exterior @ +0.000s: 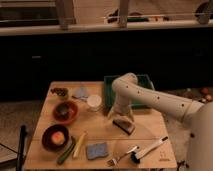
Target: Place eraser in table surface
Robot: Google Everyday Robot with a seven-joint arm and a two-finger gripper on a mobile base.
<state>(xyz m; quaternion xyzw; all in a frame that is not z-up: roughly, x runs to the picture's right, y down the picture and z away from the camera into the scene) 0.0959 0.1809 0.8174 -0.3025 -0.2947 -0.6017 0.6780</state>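
The eraser (123,125), a small block with a dark top and tan base, lies on the light wooden table surface (100,131), right of centre and just in front of the green tray. My gripper (121,117) hangs from the white arm directly over the eraser, at or just above its far edge. Whether it touches the eraser is unclear.
A green tray (145,95) stands behind the arm. A white cup (93,102), two reddish bowls (65,111) (55,137), a small dark dish (60,92), a blue-grey sponge (97,150), a cucumber and a yellow stick (79,145), a fork (122,154) and a black-headed brush (148,149) lie around.
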